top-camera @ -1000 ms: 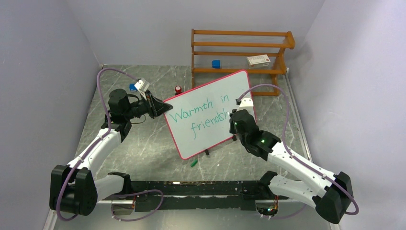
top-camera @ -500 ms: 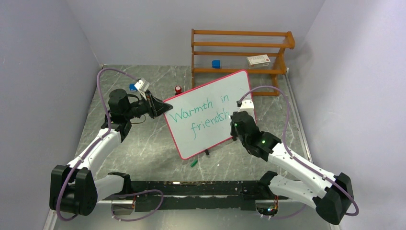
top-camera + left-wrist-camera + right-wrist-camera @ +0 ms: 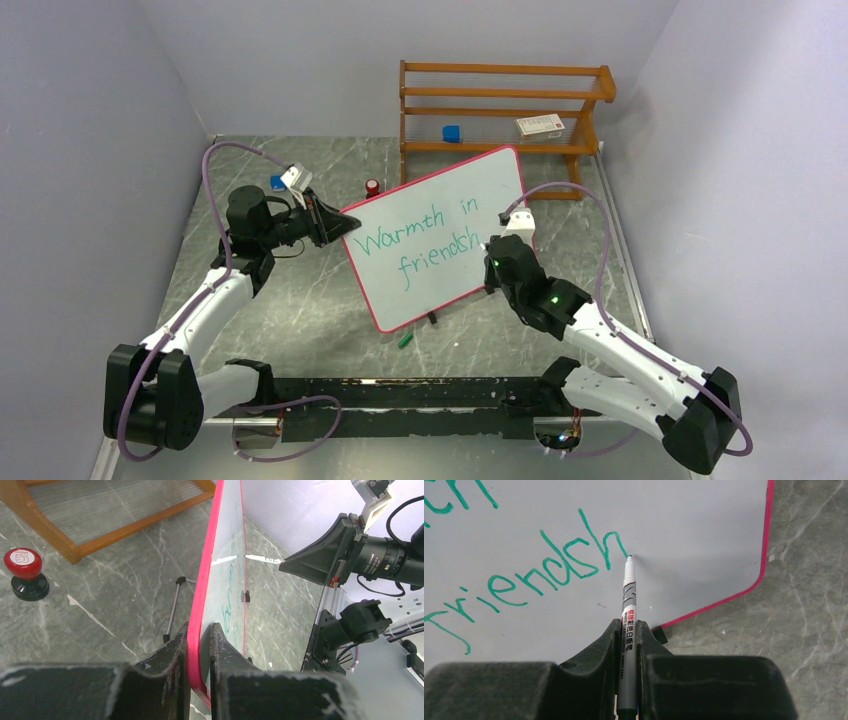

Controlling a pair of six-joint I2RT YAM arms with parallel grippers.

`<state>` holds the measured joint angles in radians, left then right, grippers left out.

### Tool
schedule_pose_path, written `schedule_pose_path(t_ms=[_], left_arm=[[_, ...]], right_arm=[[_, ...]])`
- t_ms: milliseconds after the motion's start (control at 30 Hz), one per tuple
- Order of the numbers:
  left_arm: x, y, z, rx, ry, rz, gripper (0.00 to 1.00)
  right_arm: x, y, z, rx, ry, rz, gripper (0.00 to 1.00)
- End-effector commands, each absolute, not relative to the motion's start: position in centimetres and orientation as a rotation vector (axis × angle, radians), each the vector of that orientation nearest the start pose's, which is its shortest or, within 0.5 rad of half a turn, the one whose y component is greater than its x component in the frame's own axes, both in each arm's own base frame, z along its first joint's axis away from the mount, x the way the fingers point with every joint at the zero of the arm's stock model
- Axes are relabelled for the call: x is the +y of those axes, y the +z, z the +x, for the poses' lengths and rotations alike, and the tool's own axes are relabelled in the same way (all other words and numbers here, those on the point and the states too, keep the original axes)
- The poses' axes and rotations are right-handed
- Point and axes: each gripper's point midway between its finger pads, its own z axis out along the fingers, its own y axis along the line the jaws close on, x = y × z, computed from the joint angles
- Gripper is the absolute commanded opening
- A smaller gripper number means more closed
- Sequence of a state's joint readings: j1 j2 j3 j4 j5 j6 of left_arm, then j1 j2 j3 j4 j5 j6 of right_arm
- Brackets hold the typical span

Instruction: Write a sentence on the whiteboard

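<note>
Whiteboard [image 3: 420, 205] stood steady, its left edge clamped in the left gripper [image 3: 199, 630], so the right gripper [image 3: 627, 625], pinching the marker [image 3: 629, 587], could write.

The top camera looks down from high behind the near edge over the whole table [image 3: 310, 290]. The left wrist camera sees the whiteboard [image 3: 227, 595] edge-on, very near. The right wrist camera faces its written side closely. All share it.
</note>
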<state>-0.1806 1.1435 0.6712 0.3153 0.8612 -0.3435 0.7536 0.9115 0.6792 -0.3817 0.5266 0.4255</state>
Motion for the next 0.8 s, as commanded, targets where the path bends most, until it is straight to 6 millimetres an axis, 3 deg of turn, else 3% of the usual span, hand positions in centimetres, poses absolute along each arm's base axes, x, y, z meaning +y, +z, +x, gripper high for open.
schedule_pose_path(t_ms=[0,433,767], left_arm=[[-19.0,18.1,29.5,1.868,-1.033,0.530,0.05],[-19.1,18.1,29.4,1.869,-1.040,0.531,0.05],[-19.1,18.0,29.4,1.870,-1.042,0.532,0.05]], right_arm=[[13.4,17.7,26.2,2.039,0.122,-0.021,0.00],[14.3,19.7,27.9,1.981,0.141,-0.024,0.00],[14.5,18.7,28.4,1.998,0.145,-0.030,0.00]])
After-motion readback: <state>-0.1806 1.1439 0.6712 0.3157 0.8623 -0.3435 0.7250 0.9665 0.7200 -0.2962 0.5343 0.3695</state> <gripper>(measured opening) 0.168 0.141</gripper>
